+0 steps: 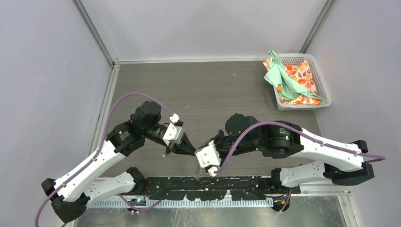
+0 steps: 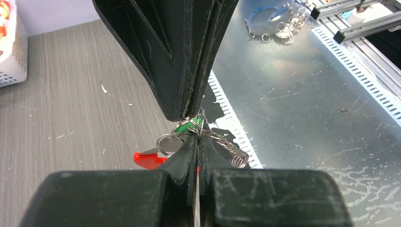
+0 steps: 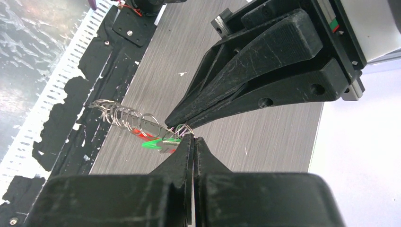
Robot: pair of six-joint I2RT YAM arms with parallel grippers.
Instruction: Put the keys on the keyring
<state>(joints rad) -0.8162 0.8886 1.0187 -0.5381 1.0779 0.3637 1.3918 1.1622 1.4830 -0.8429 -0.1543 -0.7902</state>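
Jaws of left gripper, right gripper clenched – tips meeting at green-tagged key, keyring trailing beside, exact hold unclear

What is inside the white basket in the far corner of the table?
A crumpled green cloth lies on top of an orange-flowered cloth, filling the basket. Whatever sits beneath them, and the basket's floor, is covered.

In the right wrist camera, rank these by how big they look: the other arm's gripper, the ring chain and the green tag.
1. Left gripper, by far the largest.
2. Ring chain.
3. Green tag, the smallest, though one end is hidden.
All three sit about equally near the camera, so the order holds.
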